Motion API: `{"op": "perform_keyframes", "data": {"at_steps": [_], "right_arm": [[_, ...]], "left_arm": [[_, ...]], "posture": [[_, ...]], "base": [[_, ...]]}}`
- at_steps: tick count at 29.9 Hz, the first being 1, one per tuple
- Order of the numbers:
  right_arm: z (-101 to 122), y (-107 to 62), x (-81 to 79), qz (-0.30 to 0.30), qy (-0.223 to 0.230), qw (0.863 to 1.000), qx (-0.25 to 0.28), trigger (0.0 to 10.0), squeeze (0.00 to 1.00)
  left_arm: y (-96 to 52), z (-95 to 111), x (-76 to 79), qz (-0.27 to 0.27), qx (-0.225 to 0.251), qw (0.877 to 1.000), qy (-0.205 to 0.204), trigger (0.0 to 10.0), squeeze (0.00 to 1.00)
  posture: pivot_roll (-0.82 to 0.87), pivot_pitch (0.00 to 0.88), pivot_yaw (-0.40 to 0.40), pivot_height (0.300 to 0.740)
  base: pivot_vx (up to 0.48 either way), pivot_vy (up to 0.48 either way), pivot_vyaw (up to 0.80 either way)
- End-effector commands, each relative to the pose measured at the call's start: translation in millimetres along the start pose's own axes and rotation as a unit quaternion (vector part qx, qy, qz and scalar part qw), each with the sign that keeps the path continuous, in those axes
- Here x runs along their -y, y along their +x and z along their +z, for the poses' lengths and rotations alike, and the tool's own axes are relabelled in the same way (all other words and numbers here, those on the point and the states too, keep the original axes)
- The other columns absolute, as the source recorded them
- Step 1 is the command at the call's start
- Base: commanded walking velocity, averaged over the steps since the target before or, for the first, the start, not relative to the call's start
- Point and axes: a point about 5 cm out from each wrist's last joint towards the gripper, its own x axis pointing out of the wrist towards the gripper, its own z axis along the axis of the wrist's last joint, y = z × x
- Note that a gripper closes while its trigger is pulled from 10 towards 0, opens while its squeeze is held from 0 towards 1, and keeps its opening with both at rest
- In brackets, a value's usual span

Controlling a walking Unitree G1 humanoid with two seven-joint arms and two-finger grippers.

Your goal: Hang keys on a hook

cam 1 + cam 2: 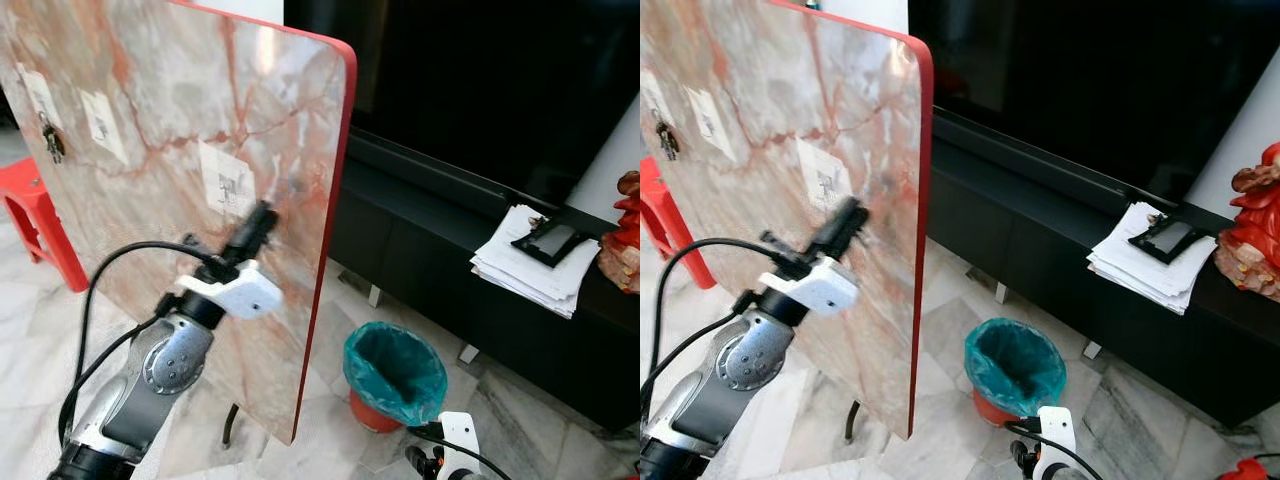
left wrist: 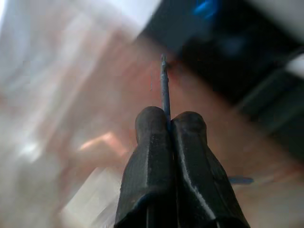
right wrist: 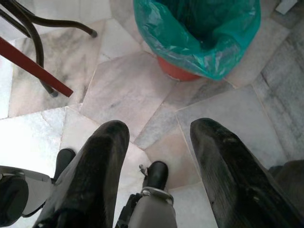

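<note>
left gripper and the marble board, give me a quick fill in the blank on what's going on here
1. The left gripper is raised against the ____ -edged marble board.
2. Its fingers are ____ on a thin metal piece.
3. The bin on the floor has a ____ liner.
4. The right gripper, hanging low, is ____.

Missing words: red; shut; green; open

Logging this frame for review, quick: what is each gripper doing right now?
Left gripper: shut on a thin metal piece, raised at the marble board.
Right gripper: open, holding nothing, hanging low above the floor.
</note>
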Motion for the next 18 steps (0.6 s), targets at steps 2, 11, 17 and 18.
{"op": "perform_keyframes", "data": {"at_steps": [2, 11, 17, 18], "right_arm": [[2.7, -1.7, 8.1, -0.009, -0.004, 1.0, 0.003, 10.0, 0.0], [2.9, -3.7, 15.3, -0.015, -0.003, 1.0, 0.001, 10.0, 0.0], [1.0, -3.5, 14.1, -0.015, -0.002, 1.0, -0.003, 10.0, 0.0], [0.6, -3.5, 14.0, -0.015, -0.001, 1.0, -0.004, 10.0, 0.0]], "left_arm": [[2.4, 20.3, 9.6, -0.054, 0.035, 0.998, -0.016, 10.0, 0.0], [-13.4, -1.3, 15.6, -0.138, -0.078, 0.953, -0.256, 10.0, 0.0], [-41.6, -18.3, 5.2, -0.276, -0.14, 0.91, -0.277, 10.0, 0.0], [-45.6, -25.6, -7.3, -0.29, -0.162, 0.905, -0.265, 10.0, 0.0]], "posture": [[0.15, 0.0, -0.099, 0.74], [0.15, 0.0, -0.098, 0.74], [0.15, 0.0, -0.097, 0.74], [0.16, 0.0, -0.101, 0.74]], "base": [[0.0, 0.0, 0.0], [0.0, 0.0, 0.0], [0.0, 0.0, 0.0], [0.0, 0.0, 0.0]]}}
